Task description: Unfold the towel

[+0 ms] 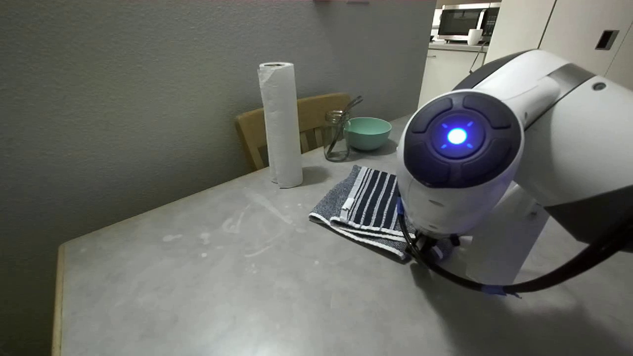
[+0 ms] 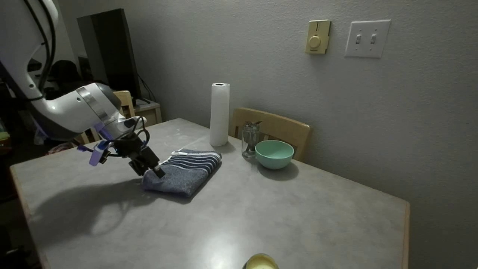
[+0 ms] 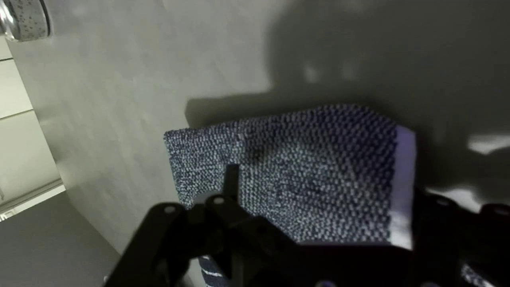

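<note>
Towel (image 2: 183, 175) folded on table (image 2: 298, 209) — jaws wide apart astride its edge, gripping nothing.

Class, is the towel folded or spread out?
Folded: in an exterior view, the towel lies layered, its striped part resting over a grey white-edged part.

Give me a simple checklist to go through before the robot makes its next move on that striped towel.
1. Jaws of the gripper apart: ok, a wide gap shows in the wrist view.
2. Part of the towel showing between the jaws: ok, in the wrist view.
3. Jaws touching the cloth: cannot tell.
4. Towel unfolded: not ok, it lies folded in layers.
5. White paper roll upright and apart from the towel: ok.
6. Green bowl and glass jar apart from the towel: ok.
</note>
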You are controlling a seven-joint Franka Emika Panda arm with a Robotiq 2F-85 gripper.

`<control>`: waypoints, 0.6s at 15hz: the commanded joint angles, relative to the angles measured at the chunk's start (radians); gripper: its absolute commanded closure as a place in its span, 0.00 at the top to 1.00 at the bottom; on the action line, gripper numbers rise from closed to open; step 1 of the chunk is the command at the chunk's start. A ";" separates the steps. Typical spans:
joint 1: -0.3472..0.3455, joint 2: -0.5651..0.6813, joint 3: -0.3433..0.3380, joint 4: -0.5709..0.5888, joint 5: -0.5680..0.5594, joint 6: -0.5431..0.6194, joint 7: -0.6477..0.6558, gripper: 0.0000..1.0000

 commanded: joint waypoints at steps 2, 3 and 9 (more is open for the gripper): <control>-0.017 0.000 0.009 -0.018 0.006 0.043 -0.023 0.48; -0.018 0.001 0.014 -0.019 0.013 0.054 -0.031 0.39; -0.051 0.003 0.057 -0.030 0.144 0.221 -0.168 0.00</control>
